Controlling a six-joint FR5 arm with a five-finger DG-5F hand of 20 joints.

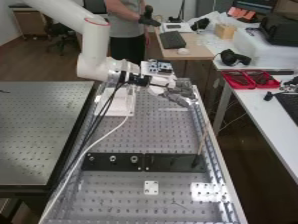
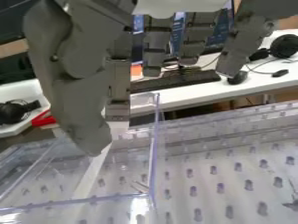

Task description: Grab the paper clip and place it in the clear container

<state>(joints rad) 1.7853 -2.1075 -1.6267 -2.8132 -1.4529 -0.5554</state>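
Note:
At the far end of the perforated bench, the hand [image 1: 179,94] hangs in the high view. Seen from the wrist, the hand [image 2: 73,85] has its thumb and fingers extended and relaxed, with nothing visible held. The clear container [image 2: 154,150] stands below, its thin walls and rim catching light; the thumb tip is over it. A small thin wire-like shape, perhaps the paper clip [image 2: 140,187], shows through the container's clear wall. Whether it lies inside or under the container I cannot tell.
A black plate [image 1: 176,162] with round fittings crosses the bench, with a small white plate [image 1: 151,187] nearer. A thin rod [image 1: 201,142] stands by the right rail. Red trays [image 1: 249,80] lie on the side table.

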